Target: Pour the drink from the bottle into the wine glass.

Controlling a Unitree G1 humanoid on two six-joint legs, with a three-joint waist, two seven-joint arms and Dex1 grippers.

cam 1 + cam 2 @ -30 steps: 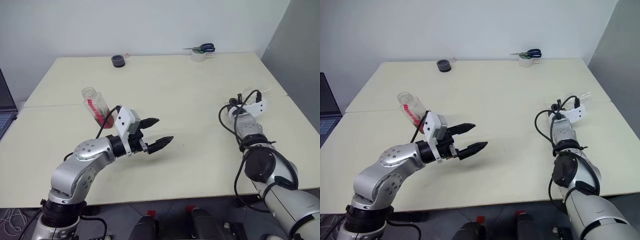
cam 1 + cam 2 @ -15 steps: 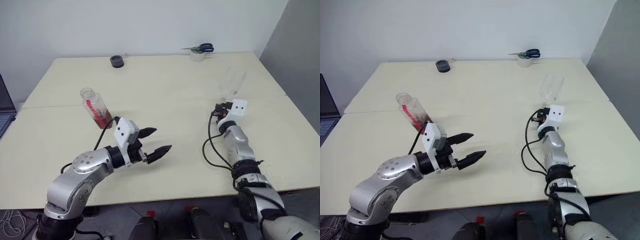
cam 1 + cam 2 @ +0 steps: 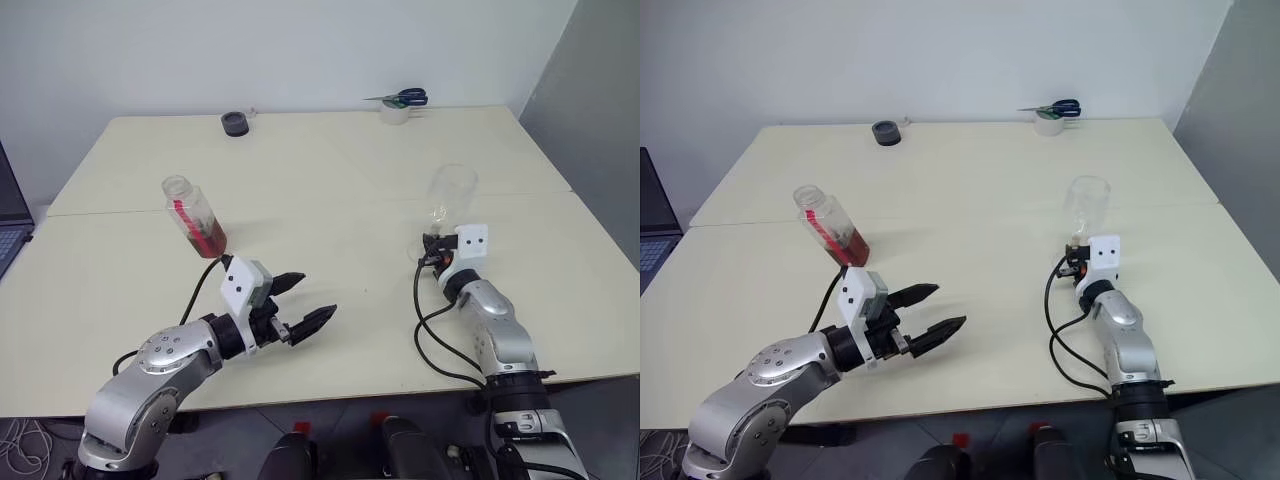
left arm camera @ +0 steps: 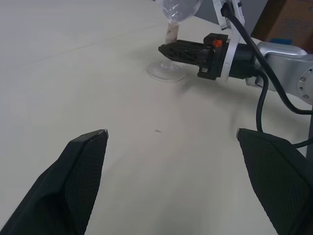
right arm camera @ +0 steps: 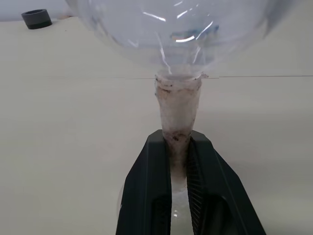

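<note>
On the worktop (image 3: pixel 330 170), the bottle (image 3: pixel 195 216) stands uncapped. Near it, the left gripper (image 3: pixel 296 305) hovers, jaws spread wide and empty. Well right of the bottle, the right gripper (image 5: pixel 178 161) has its jaws clamped on the upright wine glass (image 3: pixel 449 195) stem.

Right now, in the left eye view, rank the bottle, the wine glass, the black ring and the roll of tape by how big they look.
1. bottle and wine glass, look alike
2. roll of tape and black ring, look alike; both farther away, so unsure
</note>
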